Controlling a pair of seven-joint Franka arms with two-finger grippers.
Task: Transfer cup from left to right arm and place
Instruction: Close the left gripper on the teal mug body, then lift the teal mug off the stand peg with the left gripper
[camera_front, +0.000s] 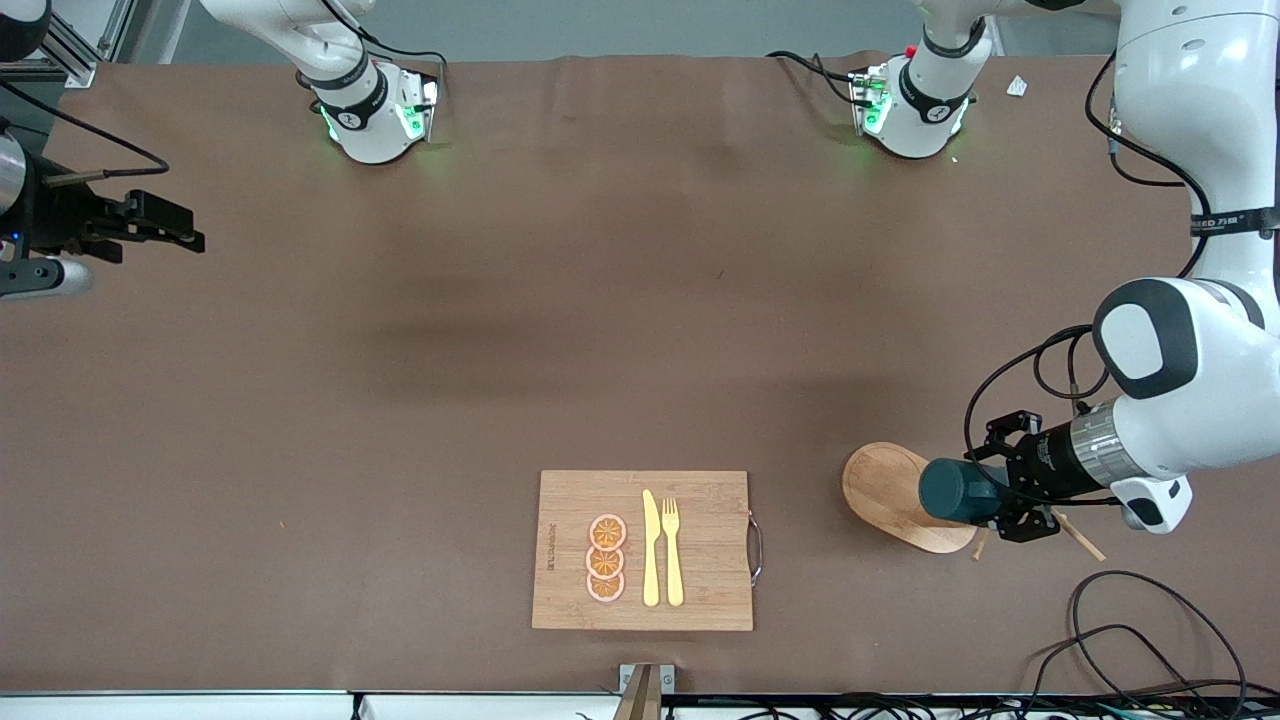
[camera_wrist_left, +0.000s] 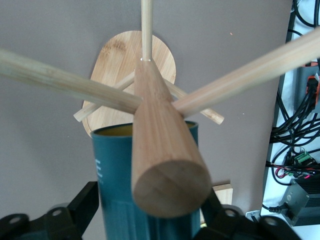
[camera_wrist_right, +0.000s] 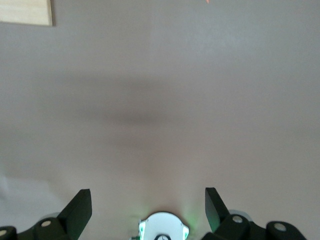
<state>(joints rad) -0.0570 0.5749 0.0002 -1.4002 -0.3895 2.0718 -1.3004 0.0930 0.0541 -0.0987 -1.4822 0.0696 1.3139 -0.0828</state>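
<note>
The cup (camera_front: 958, 490) is a dark teal cylinder lying on its side over the oval wooden base of the peg rack (camera_front: 885, 495), toward the left arm's end of the table. My left gripper (camera_front: 990, 495) is closing on the cup, one black finger on each side of its wall. In the left wrist view the cup (camera_wrist_left: 115, 200) sits between the fingers (camera_wrist_left: 86, 202), with the rack's thick post (camera_wrist_left: 165, 165) and its pegs close in front of it. My right gripper (camera_front: 185, 232) waits open and empty over the right arm's end of the table, fingers (camera_wrist_right: 80, 207) wide apart.
A wooden cutting board (camera_front: 710, 505) with a metal handle lies near the front edge, carrying three orange slices (camera_front: 606, 558), a yellow knife (camera_front: 651, 548) and a yellow fork (camera_front: 672, 550). Loose black cables (camera_front: 1150, 640) lie near the left arm's front corner.
</note>
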